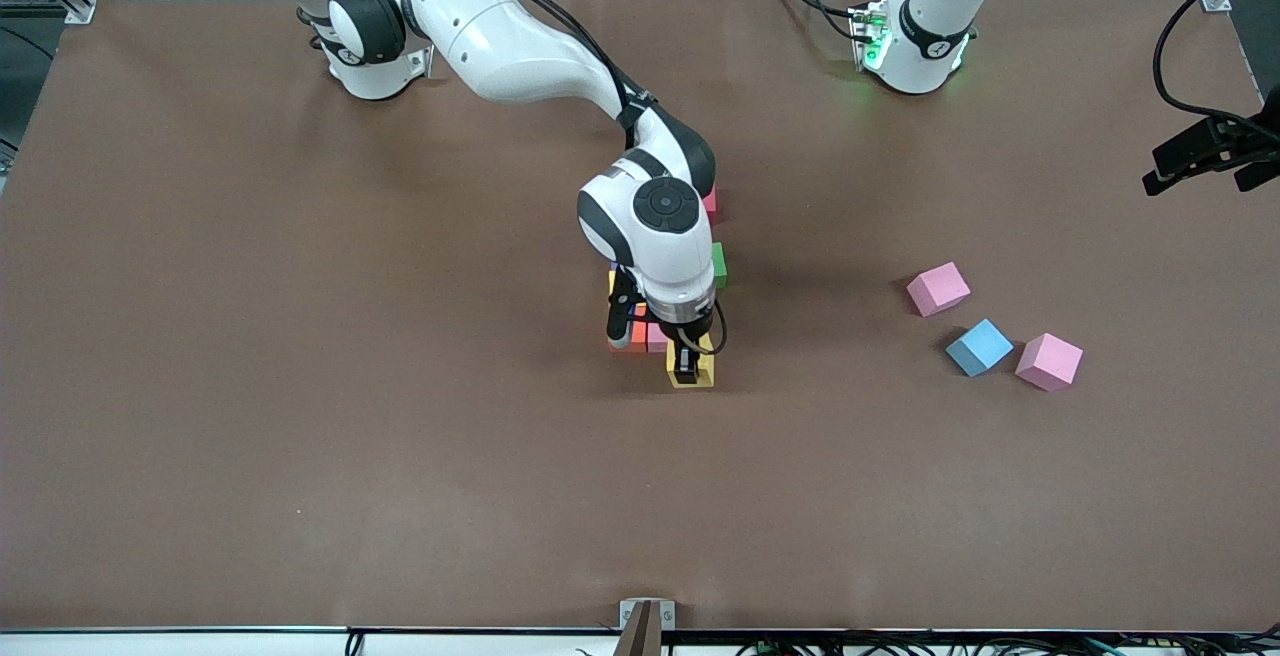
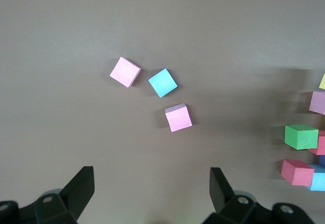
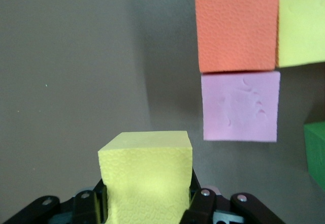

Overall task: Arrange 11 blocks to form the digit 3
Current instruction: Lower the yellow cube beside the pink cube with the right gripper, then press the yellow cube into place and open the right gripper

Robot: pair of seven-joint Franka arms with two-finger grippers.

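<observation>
So the right claw is clamped on a yellow block, low over the tabletop at the camera-side edge of the half-built digit 3. The purple block sits just diagonally off it, so I'd guess a short nudge toward the figure closes that gap. The left claw hangs wide open and empty, waiting over three loose blocks.

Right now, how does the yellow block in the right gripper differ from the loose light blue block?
The yellow block is clamped in the right gripper, beside the partly built figure; the light blue block lies free toward the left arm's end, between two pink blocks. The yellow sits square to the figure; the blue is turned. Both look like same-size cubes.
</observation>
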